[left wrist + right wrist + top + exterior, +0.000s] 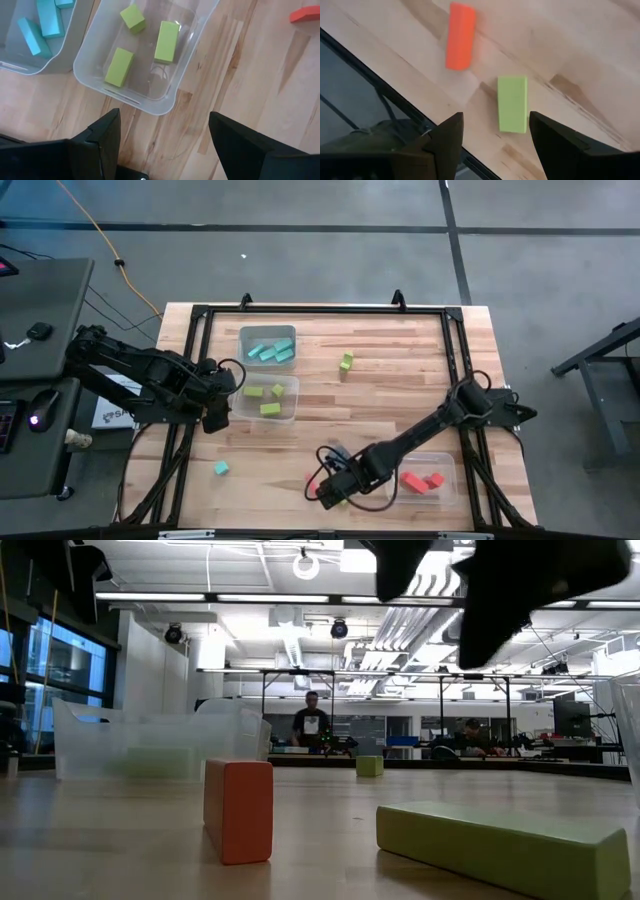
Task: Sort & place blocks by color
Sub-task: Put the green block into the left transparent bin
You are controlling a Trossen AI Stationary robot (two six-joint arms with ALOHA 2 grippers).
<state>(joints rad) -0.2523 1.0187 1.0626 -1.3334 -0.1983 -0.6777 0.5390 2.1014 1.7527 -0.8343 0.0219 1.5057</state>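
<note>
blocks lay scattered over the wooden table (pixel 400 380) and in three clear bins. nearest the front edge, the right gripper (pixel 330 492) hung low with its fingers spread and nothing between them, directly over a lime green bar (pixel 512 103) that lay flat on the wood. a red-orange block (pixel 460 36) stood just beside that bar, apart from it. a lone cyan block (pixel 221 468) sat near the front left, well apart from both. to the right, a clear bin (pixel 445 480) held red-orange blocks (pixel 420 480). farther back on the left, the left gripper (pixel 216 412) hovered with its fingers wide apart, empty, just beside the bin of lime green blocks (pixel 165 41). behind that one, another bin (pixel 267 332) held cyan blocks (pixel 270 351). a single lime green block (pixel 346 362) rested alone on the table toward the back middle. beyond the table, the low view showed people in the room.
</note>
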